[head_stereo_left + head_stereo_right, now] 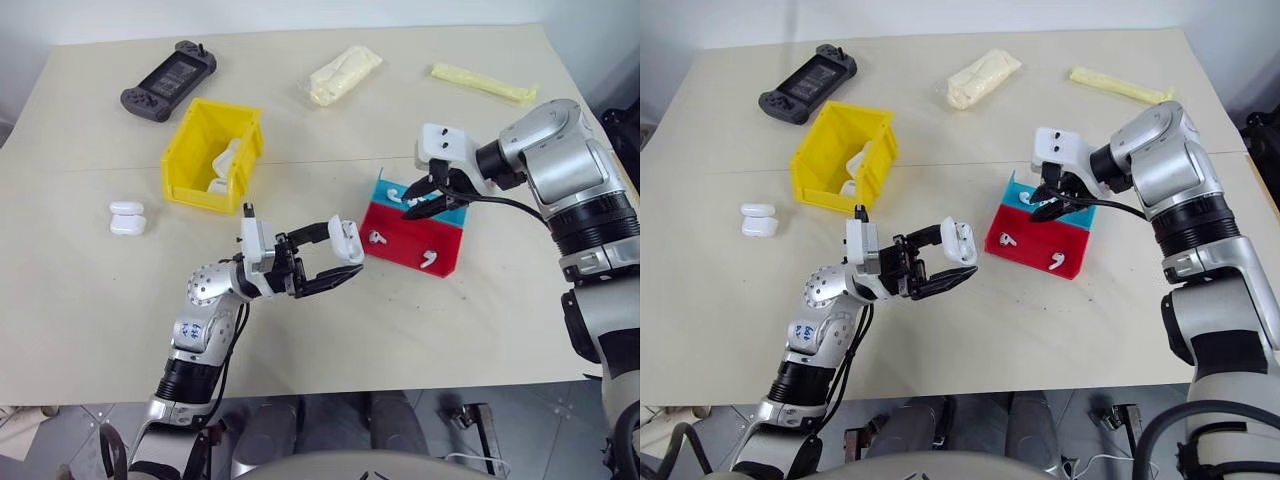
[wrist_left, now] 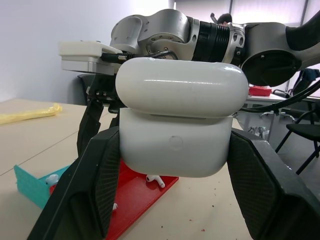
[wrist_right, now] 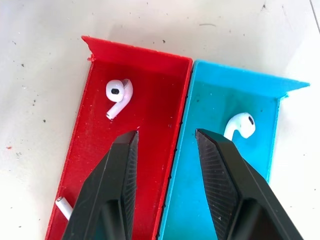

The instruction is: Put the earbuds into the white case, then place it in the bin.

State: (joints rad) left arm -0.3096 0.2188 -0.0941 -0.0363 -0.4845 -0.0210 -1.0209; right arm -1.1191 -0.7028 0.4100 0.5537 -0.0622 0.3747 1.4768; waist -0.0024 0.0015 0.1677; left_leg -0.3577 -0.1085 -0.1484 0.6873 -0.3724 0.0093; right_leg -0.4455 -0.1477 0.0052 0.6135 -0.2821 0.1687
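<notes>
Up front, glossy pebble-shaped white case (image 2: 180,120) between ribbed left end effector (image 1: 340,262) fingers; right end effector (image 3: 165,150) parted over trays (image 3: 150,100).

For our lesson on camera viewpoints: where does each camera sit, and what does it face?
Both eye views: on the head, facing down on the table and both arms.
Left wrist view: along the left gripper, shut on the white case.
Right wrist view: above the red tray and the cyan tray, past the right gripper.
Both wrist views share the red tray.
</notes>
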